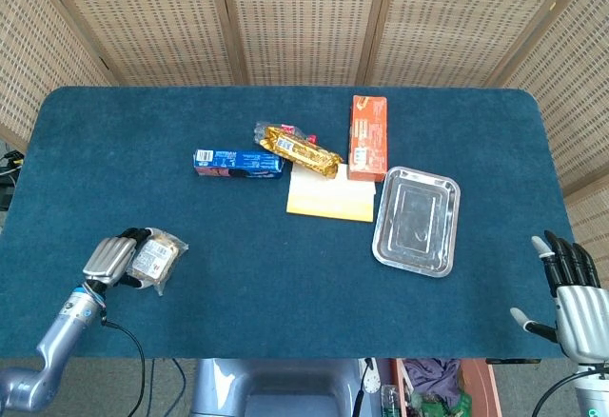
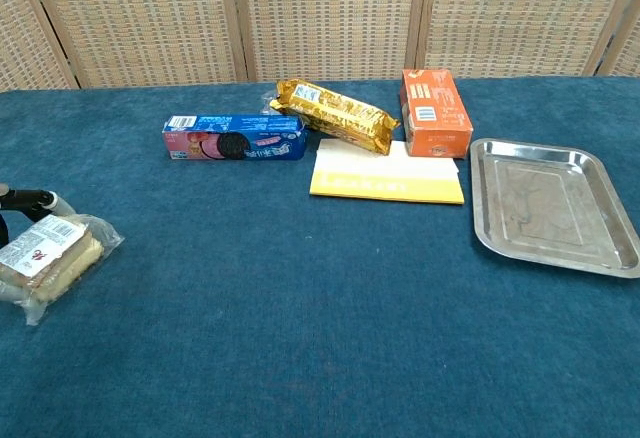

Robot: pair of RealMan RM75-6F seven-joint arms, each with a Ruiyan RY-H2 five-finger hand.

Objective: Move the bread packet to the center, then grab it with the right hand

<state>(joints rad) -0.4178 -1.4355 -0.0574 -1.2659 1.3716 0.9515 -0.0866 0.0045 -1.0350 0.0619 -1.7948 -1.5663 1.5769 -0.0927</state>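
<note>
The steel tray [image 1: 416, 221] lies flat toward the right of the blue bench [image 1: 285, 303] and holds nothing. To its left lies a yellow card [image 1: 330, 193], with an orange box [image 1: 367, 137] behind it, a gold snack bag [image 1: 298, 149] overlapping the card's back corner, and a blue cookie box [image 1: 239, 163] further left. The bread packet [image 1: 156, 257], a clear wrapper with bread inside, sits near the front left of the bench, well apart from that cluster. The left robot hand [image 1: 116, 256] is against the packet's left side, fingers and thumb closing on it. The right robot hand [image 1: 573, 293] hangs over the bench's front right corner, fingers spread, holding nothing. Bare blue cloth stretches between packet and tray.
</note>
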